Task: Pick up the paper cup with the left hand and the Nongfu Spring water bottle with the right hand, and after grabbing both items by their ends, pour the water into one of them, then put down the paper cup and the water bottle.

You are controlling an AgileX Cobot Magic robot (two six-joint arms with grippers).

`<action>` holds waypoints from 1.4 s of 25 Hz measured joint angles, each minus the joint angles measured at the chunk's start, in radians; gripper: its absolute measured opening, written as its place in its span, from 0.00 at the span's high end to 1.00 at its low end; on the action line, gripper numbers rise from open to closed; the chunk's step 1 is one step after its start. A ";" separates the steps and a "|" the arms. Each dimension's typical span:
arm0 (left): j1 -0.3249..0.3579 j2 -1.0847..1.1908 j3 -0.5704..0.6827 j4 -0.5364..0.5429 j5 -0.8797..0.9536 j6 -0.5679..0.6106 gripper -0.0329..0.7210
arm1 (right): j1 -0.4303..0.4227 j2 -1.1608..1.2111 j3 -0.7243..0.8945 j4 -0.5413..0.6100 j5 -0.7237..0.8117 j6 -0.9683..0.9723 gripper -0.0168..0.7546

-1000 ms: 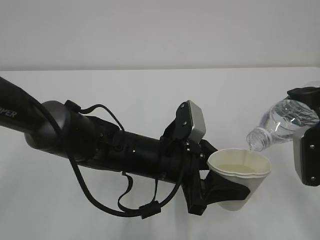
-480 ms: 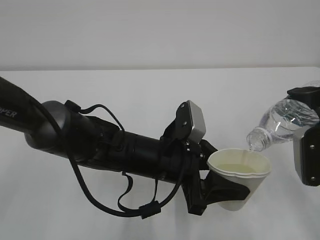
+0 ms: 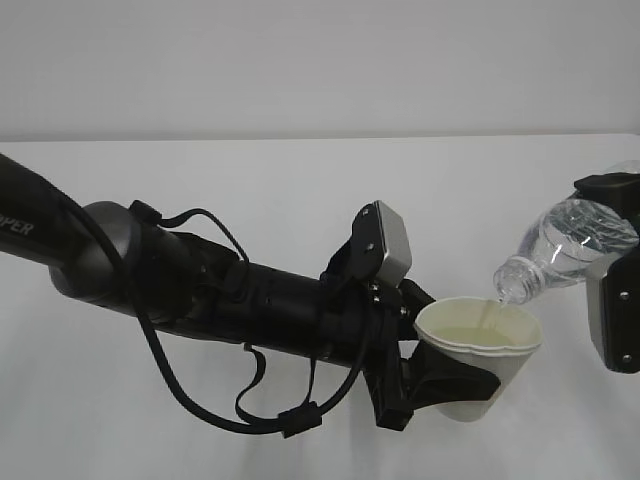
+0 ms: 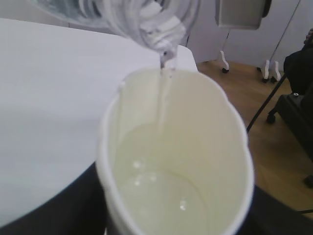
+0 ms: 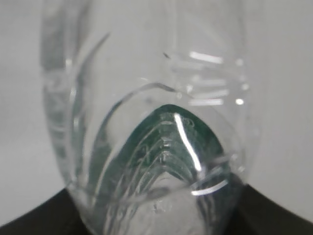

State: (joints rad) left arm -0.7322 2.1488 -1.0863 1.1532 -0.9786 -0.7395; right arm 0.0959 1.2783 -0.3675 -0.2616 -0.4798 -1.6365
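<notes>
left gripper: black, jaws clamping the small white paper cup at its lower body, holding it upright above the white table
right gripper: black with grey plate, gripping the clear ribbed plastic bottle at its base end, tilting neck-down toward the left gripper
water: thin clear stream running from neck into cup, pooling inside

A white table fills the lower two thirds of the exterior view, with a plain pale wall across the top. At the right of the left wrist view lies a wooden floor, with black wheeled stands on it.
</notes>
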 joint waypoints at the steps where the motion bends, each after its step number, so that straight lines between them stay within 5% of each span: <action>1: 0.000 0.000 0.000 0.000 0.000 0.000 0.39 | 0.000 0.000 0.000 0.000 0.000 -0.002 0.46; 35: 0.000 0.000 0.000 0.002 0.000 0.000 0.39 | 0.000 0.000 0.000 0.000 -0.007 -0.004 0.46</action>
State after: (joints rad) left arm -0.7322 2.1488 -1.0863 1.1555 -0.9786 -0.7395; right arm 0.0959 1.2783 -0.3675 -0.2616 -0.4868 -1.6405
